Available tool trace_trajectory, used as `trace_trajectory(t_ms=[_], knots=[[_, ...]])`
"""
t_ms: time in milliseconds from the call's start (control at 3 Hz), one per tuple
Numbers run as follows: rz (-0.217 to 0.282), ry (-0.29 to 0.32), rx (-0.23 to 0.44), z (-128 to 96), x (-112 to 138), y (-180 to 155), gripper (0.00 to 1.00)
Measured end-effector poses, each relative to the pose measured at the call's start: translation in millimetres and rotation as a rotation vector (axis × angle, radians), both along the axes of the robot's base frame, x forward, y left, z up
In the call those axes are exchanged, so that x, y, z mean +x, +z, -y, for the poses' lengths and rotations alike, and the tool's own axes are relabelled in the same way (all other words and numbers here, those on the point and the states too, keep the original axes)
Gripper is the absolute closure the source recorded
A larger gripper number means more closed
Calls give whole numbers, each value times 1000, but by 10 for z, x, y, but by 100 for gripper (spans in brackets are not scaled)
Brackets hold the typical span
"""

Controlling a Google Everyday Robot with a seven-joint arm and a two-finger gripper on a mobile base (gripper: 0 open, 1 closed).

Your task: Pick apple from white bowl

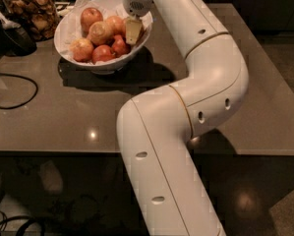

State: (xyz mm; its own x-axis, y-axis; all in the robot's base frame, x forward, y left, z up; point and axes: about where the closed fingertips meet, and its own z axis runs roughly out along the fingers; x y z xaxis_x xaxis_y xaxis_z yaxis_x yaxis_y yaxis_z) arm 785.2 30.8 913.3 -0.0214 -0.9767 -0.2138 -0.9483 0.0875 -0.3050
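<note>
The white bowl (pixel 68 26), lined with crinkled paper, stands at the back left of the table and holds several apples. The apple (pixel 115 23), pale yellow-tan with an orange-red blush, lies near the bowl's middle right. A pale apple with a stem dimple (pixel 100 32) lies just left of it, and smaller deep-red apples (pixel 103 54) lie in front. My gripper (pixel 132 31) reaches down into the bowl's right side, right beside the apple and above a red one. My white arm runs from the bottom of the view up over the table to the bowl.
A glass jar of brown snacks (pixel 32 10) stands at the bowl's back left. A dark object (pixel 9 36) sits left of the bowl. A black cable (pixel 16 90) loops on the brown table (pixel 77 117). The table's front edge runs across mid-view.
</note>
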Motion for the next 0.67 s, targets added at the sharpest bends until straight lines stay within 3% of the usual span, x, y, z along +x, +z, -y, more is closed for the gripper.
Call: trace_trajectory(t_ms=[333, 667], knots=[[0, 0, 0, 0, 0, 0, 90], [0, 0, 0, 0, 0, 0, 100]])
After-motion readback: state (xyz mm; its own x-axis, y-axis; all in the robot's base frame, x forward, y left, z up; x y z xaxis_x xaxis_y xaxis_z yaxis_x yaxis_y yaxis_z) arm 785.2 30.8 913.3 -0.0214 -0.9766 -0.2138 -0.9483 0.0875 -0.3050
